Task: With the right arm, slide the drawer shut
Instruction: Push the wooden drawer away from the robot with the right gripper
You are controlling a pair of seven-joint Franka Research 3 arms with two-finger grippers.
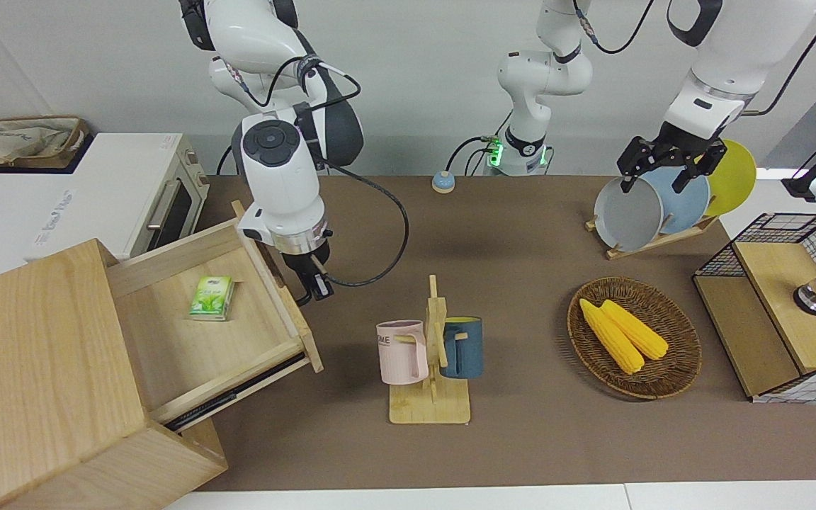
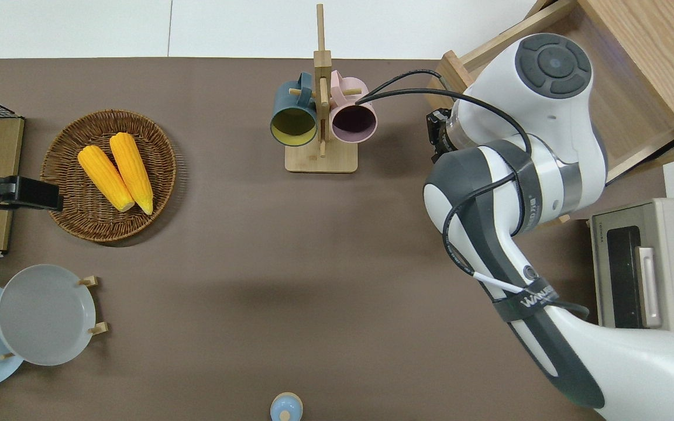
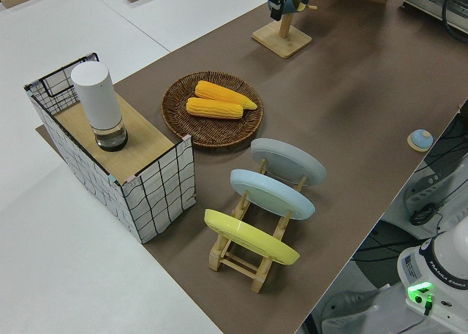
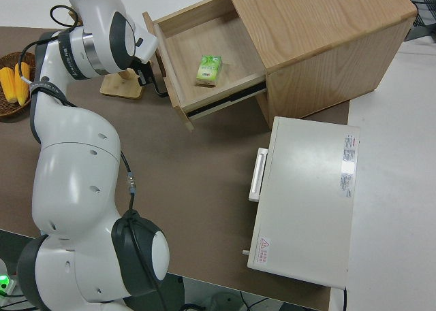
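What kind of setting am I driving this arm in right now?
Most likely a lab tabletop staged as a mock kitchen: a white toaster oven, a wooden rack of coloured plates, a wooden mug tree with two mugs, and the right gripper at the pale-wood drawer with its green packet.
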